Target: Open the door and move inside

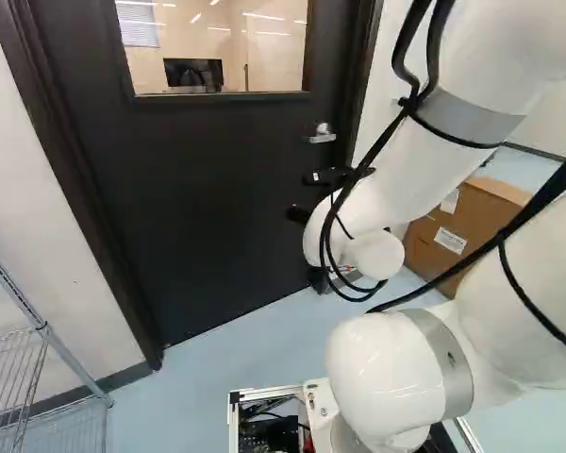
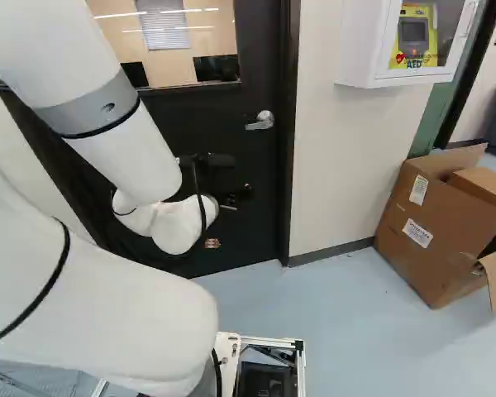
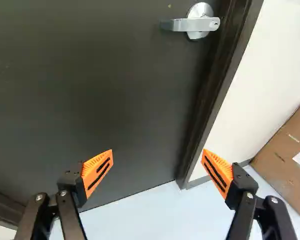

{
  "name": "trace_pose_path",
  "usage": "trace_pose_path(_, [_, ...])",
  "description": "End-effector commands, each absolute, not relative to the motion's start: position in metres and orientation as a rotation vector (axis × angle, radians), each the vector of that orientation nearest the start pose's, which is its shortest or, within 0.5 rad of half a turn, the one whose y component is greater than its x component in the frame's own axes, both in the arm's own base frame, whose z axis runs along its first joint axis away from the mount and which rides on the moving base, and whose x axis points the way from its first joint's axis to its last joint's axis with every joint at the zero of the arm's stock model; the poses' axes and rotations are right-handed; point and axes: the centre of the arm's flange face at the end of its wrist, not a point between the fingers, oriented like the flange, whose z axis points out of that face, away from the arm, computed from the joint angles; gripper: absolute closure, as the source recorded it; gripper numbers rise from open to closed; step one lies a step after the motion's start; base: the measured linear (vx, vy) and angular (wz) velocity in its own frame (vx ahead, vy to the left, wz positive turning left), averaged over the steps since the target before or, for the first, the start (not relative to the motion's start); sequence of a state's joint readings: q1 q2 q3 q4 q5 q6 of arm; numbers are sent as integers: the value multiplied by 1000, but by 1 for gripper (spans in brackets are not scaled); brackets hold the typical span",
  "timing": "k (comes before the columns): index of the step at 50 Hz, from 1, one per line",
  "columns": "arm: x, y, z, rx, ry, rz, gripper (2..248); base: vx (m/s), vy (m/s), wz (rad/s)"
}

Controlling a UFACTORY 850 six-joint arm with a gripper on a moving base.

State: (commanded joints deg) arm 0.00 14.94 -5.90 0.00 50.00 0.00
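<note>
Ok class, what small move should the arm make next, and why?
Probably raise the open gripper toward the lever handle: the door is shut, both base views show the gripper lower than the handle, and the handle isn't between its fingers.

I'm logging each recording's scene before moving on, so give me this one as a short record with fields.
door: dark, shut in its frame
handle: silver lever, near the frame, nothing touching it
window: in the door's upper part
end effector: open, nothing gripped, handle ahead of it
boxes: cardboard, open flaps, on the floor at the right of the right base view
wall: white cabinet beyond the handle side
shelving: wire rack, left of the left base view
</note>
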Motion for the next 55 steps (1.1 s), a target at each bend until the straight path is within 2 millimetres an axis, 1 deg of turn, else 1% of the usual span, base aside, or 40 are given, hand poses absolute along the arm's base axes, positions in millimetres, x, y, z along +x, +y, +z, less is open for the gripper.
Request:
trace_pose_path(13, [291,-1,372,-2557,4,-1829,3,0,0,0])
trace_pose_path(55, [345,-9,415,-2473,32,-1963,3,0,0,0])
